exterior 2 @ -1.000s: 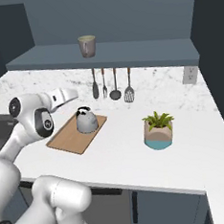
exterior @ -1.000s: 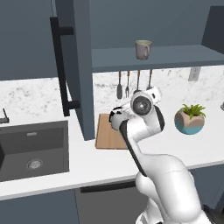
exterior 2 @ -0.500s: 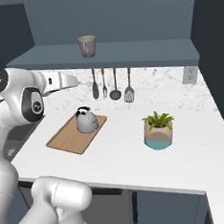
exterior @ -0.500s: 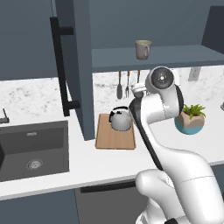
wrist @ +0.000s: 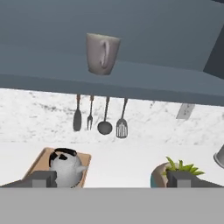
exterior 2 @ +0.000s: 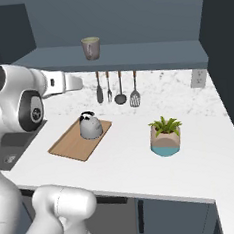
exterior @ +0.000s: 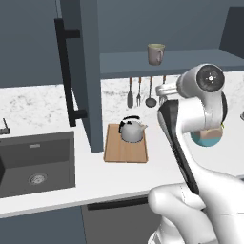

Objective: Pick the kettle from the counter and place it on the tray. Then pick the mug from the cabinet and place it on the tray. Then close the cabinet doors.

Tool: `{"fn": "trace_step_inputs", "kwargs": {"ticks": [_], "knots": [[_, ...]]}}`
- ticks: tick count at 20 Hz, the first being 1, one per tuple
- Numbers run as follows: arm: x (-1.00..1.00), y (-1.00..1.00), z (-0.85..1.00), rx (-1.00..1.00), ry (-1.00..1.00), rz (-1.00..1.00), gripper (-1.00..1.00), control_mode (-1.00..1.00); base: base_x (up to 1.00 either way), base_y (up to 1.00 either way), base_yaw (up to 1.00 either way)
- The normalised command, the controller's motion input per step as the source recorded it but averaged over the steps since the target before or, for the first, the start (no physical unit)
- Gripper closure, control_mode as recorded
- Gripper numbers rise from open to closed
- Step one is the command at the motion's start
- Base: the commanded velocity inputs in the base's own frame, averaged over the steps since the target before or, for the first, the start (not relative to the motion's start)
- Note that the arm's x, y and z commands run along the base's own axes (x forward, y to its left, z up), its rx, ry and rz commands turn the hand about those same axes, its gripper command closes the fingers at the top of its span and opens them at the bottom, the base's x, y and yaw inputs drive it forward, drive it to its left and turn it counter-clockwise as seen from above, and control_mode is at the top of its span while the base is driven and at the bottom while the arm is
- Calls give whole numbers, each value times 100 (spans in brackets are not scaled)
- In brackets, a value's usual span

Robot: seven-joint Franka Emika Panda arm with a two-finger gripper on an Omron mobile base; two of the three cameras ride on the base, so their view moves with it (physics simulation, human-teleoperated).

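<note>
the kettle (exterior: 132, 131) sits upright on the tray (exterior: 125, 151), at the tray's far end, with its black handle arched over the top; from the right base view the kettle (exterior 2: 90, 126) stands on the far right part of the tray (exterior 2: 73, 142), and in the hand view the kettle (wrist: 65, 167) shows low and left on the tray (wrist: 37, 162). the tray lies flat on the white speckled surface (exterior: 57, 181), just right of the dark sink (exterior: 35, 162) and close under the open door (exterior: 81, 71) with its long black bar handle (exterior: 66, 78).

the mug (exterior: 156, 53) stands upright on the cabinet shelf (exterior: 190, 61), well above the kettle and a little to its right; in the right base view the mug (exterior 2: 91, 47) is near the shelf's (exterior 2: 133, 55) front edge, and in the hand view the mug (wrist: 102, 53) has its handle turned toward the camera. below the shelf hang the utensils (exterior 2: 115, 89) against the wall, between the mug and the kettle in height.

the claw (wrist: 111, 179) is raised in the air, facing the cabinet, and holds nothing; its two tips are spread wide apart, one low left over the tray's edge, one low right by the plant pot (wrist: 173, 171). the arm (exterior 2: 22, 97) is held high at shelf height, in front of the mug. the plant pot (exterior 2: 165, 136) stands on the surface well right of the tray.
</note>
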Motion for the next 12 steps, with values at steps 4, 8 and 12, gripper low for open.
{"fn": "trace_step_inputs", "kwargs": {"ticks": [4,8,12], "knots": [[-15,-22,16,8,-9,1,-100,-100,0,0,0],[-5,-17,37,10,-9,5,-100,-100,0,0,0],[10,-12,44,7,-9,7,-100,-100,0,0,0]]}}
